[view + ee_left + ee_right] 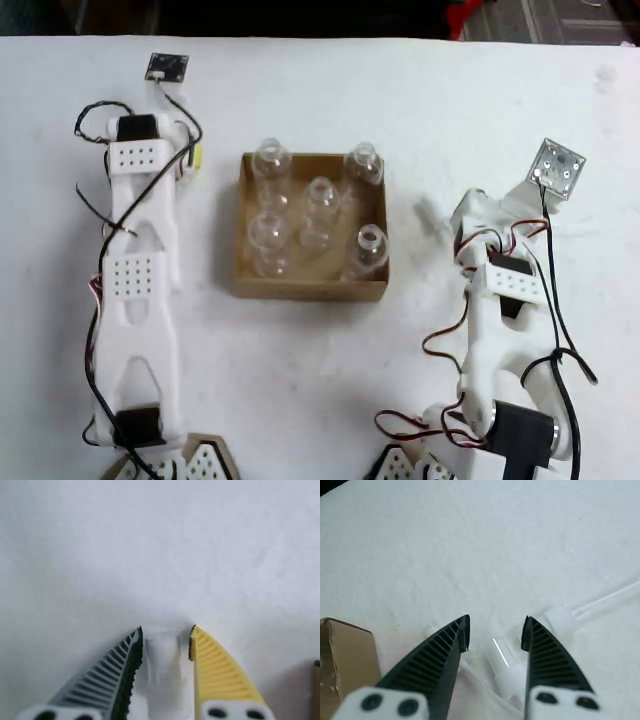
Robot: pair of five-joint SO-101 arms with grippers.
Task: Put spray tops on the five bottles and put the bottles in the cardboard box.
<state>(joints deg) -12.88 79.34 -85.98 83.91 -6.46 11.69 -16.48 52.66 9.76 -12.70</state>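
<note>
Five clear bottles (320,200) stand uncapped inside the cardboard box (310,288) at the table's middle. To the box's far left, my left gripper (166,629) sits low over the table (400,90). Its grey and yellow fingers are open around a white spray top (161,652). In the high view this gripper (190,158) lies near the box's far left corner. Right of the box, my right gripper (495,622) is open. A white spray top (502,665) with a thin tube lies on the table between its black fingers. A second spray top (559,617) lies just beyond them.
A corner of the cardboard box (345,650) shows beside the right gripper, and its edge (317,690) beside the left one. Small square plates lie at the far left (167,67) and at the right (556,170). Cables run along both arms.
</note>
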